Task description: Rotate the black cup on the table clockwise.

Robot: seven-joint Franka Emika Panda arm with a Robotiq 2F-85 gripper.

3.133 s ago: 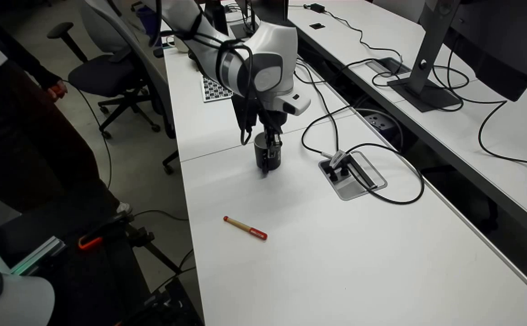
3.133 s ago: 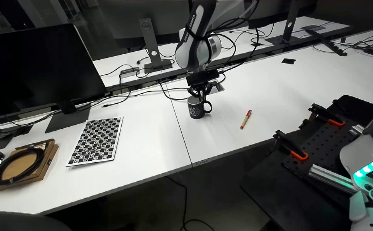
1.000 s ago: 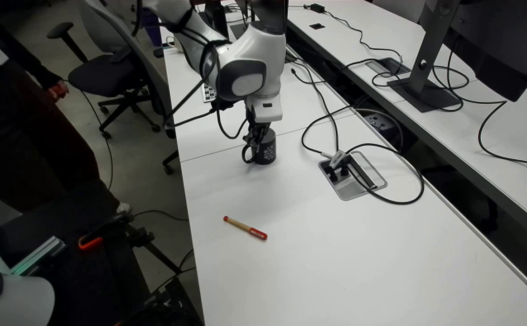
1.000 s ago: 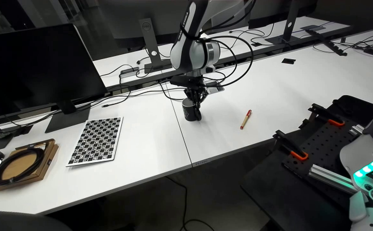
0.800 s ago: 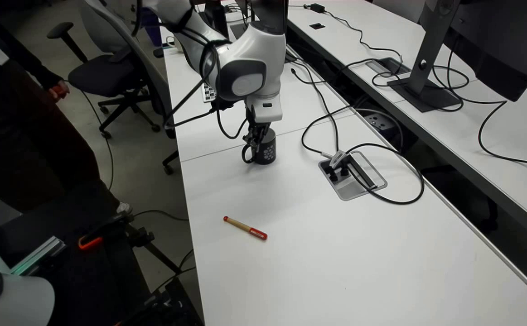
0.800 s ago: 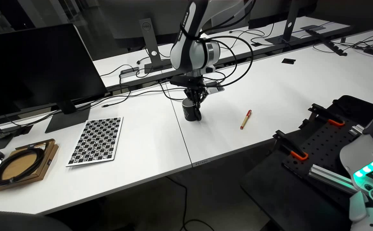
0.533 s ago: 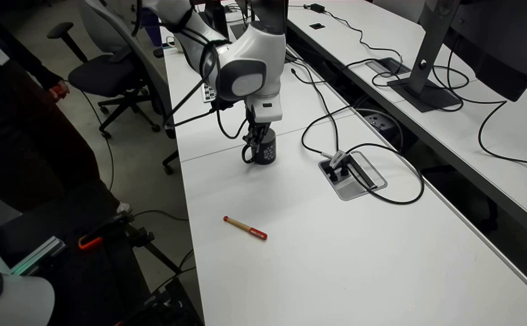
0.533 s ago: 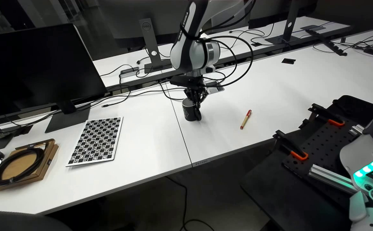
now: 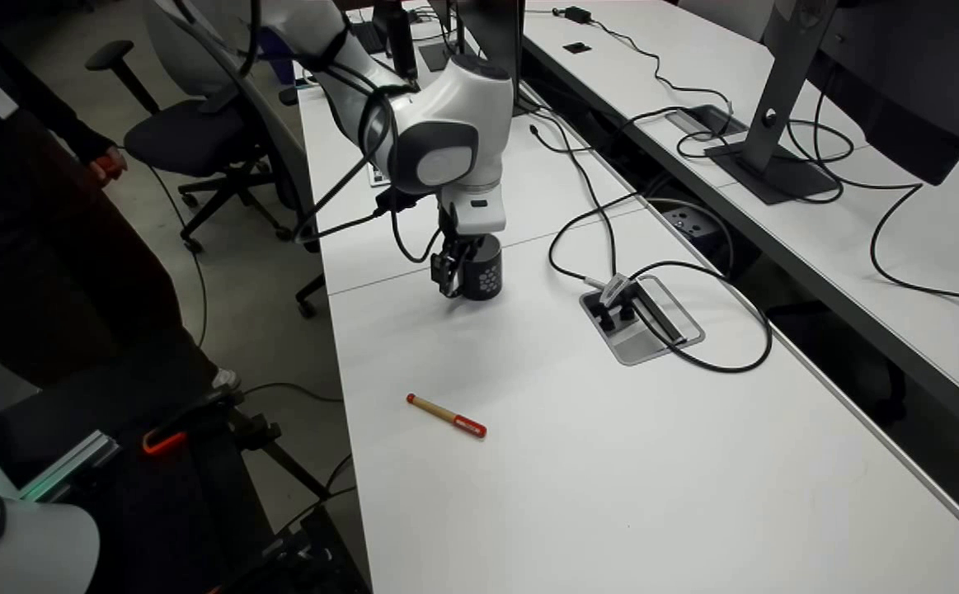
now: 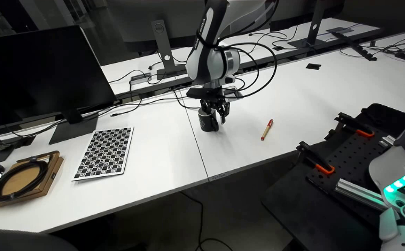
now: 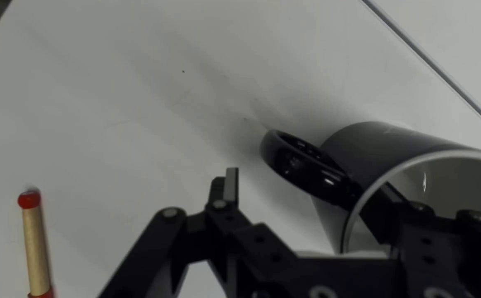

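Two fingers (image 11: 231,186) just spread: claw (image 11: 309,188) has let go of the black cup (image 9: 486,276), upright on the desk (image 9: 611,462), mid-frame in both exterior views. Turn probably done; back out next.

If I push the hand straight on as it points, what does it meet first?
Probably the black cup: one finger of the open hand is over or in its mouth, the other outside by the handle, aimed at the white table. Depth is unclear; the table may come first.
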